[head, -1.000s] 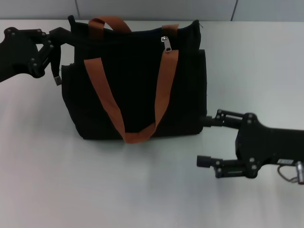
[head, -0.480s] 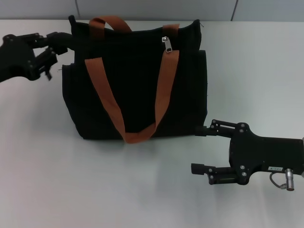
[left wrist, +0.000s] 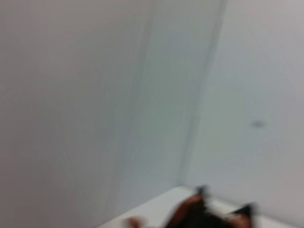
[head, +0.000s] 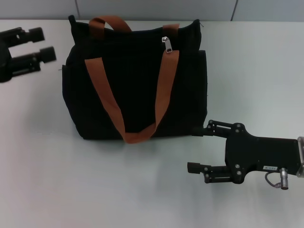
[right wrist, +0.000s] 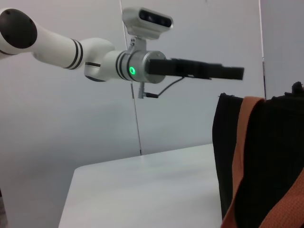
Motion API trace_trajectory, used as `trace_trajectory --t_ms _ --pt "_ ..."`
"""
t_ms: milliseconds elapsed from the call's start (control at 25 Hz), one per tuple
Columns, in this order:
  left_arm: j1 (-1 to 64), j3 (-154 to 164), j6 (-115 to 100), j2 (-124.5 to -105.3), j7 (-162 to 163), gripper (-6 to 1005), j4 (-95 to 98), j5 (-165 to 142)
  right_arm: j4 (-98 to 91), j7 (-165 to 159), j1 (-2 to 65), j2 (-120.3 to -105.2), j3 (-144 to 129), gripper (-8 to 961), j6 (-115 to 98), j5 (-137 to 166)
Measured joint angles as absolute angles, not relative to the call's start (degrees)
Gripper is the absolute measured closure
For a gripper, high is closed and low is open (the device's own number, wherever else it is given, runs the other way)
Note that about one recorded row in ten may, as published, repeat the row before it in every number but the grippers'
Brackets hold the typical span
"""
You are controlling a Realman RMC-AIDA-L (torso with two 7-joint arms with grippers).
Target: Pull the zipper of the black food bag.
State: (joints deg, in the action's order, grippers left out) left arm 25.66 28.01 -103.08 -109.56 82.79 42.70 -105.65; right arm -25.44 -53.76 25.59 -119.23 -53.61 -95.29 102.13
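Observation:
The black food bag point(head: 135, 80) lies in the middle of the white table, with one rust-brown handle point(head: 164, 90) draped over its face and the other at its top edge. The silver zipper pull point(head: 165, 43) sits on the track near the bag's top edge, right of centre. My left gripper point(head: 47, 43) is open and empty, a short way left of the bag's top left corner. My right gripper point(head: 200, 147) is open and empty, just off the bag's lower right corner, with its upper finger close to the bag. The right wrist view shows the bag's side point(right wrist: 259, 156) and the left gripper point(right wrist: 235, 72) above it.
The white table point(head: 142, 194) spreads around the bag. A grey wall panel runs along its far edge point(head: 156, 9). The left wrist view shows mostly wall, with a blurred bit of the bag point(left wrist: 204, 219) at its edge.
My left gripper has drawn back to the left, away from the bag's top left corner, and now stands open. My right gripper has come down a little toward the table.

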Motion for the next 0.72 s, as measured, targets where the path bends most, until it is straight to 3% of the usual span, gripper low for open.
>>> trace_trajectory --t_ms 160,240,280,320,360,560,720 --pt "25.66 28.01 -103.08 -109.56 82.8 439 42.7 -105.65 -24.57 -53.43 26.36 -119.26 -53.66 139 -95.21 102.29" --pt "25.92 28.13 -111.52 -110.56 80.99 355 42.45 -105.28 -24.21 -53.25 26.58 -119.27 -53.68 139 -95.12 102.34" --pt "25.01 30.43 -114.79 -112.78 75.66 306 41.93 -105.83 -23.87 -53.12 26.75 -119.27 -53.7 139 -95.0 102.37" --pt "25.01 30.43 -114.79 -112.78 75.66 256 41.93 -105.83 -23.63 -53.03 26.89 -119.27 -53.83 139 -94.85 102.38" --pt "23.23 35.04 -114.96 -114.39 70.35 207 40.79 -106.19 -23.4 -52.96 27.0 -119.27 -54.0 139 -94.72 102.39" --pt "21.7 39.13 -114.58 -115.57 64.13 186 36.98 -107.6 -20.81 -50.04 27.31 -119.43 -54.55 139 -94.56 102.39" --pt "21.02 39.42 -112.29 -115.47 55.88 186 28.23 -111.86 -18.72 -47.34 27.33 -119.44 -54.58 138 -93.84 102.4"
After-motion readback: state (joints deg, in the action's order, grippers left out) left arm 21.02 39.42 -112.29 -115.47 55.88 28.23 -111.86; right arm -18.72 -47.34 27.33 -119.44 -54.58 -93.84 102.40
